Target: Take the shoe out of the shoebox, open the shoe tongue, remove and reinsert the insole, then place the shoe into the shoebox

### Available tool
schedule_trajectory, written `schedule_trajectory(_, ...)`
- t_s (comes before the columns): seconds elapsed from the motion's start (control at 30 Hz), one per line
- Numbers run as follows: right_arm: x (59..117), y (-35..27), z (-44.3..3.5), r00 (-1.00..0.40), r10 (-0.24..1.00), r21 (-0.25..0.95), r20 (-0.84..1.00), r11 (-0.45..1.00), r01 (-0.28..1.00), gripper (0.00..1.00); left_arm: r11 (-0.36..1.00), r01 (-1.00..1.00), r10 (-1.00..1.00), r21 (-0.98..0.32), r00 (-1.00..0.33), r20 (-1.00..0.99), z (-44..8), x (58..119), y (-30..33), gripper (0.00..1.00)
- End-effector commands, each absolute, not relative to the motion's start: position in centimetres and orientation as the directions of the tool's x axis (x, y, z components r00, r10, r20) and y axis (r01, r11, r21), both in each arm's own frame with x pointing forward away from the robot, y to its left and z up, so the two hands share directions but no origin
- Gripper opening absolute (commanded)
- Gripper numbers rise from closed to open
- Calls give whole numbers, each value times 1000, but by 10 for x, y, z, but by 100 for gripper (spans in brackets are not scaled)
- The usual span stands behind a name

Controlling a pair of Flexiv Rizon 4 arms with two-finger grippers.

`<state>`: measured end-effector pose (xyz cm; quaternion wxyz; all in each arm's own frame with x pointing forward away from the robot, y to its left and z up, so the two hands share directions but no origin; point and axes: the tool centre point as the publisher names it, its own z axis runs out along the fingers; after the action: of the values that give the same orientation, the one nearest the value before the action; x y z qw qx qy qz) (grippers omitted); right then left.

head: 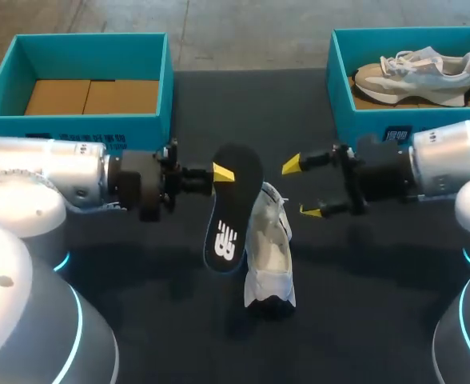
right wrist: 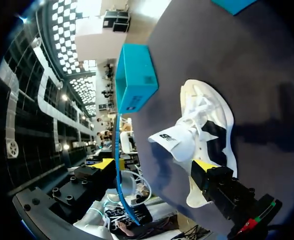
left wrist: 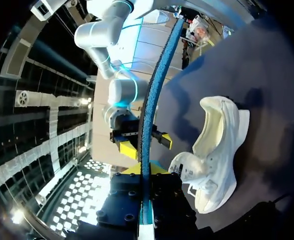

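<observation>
Shoe (head: pixel 268 256) rests mid-scene on the table (head: pixel 379 320), outside the 2 far boxes, the left shoebox (head: pixel 75 122) and the right shoebox (head: pixel 340 88). Just left of the shoe, the left gripper (head: pixel 221 172) pinches the black insole (head: pixel 229 224) by its far end. To the shoe's right, the right gripper (head: pixel 303 189) hovers, fingers spread.
</observation>
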<state>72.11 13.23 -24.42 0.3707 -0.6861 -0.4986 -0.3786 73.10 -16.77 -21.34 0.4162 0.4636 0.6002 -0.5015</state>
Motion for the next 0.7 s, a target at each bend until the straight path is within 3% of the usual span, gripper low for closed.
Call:
schedule_trajectory(0.03, 710, 118, -237, 227, 461, -132, 858, -229, 964, 100, 51, 967, 170, -248, -254, -952, -207, 724, -161, 0)
schedule_trajectory(0.7, 669, 86, -258, 269, 590, -231, 762, -141, 963, 100, -35, 924, 273, -381, -358, -893, -219, 660, -166, 0)
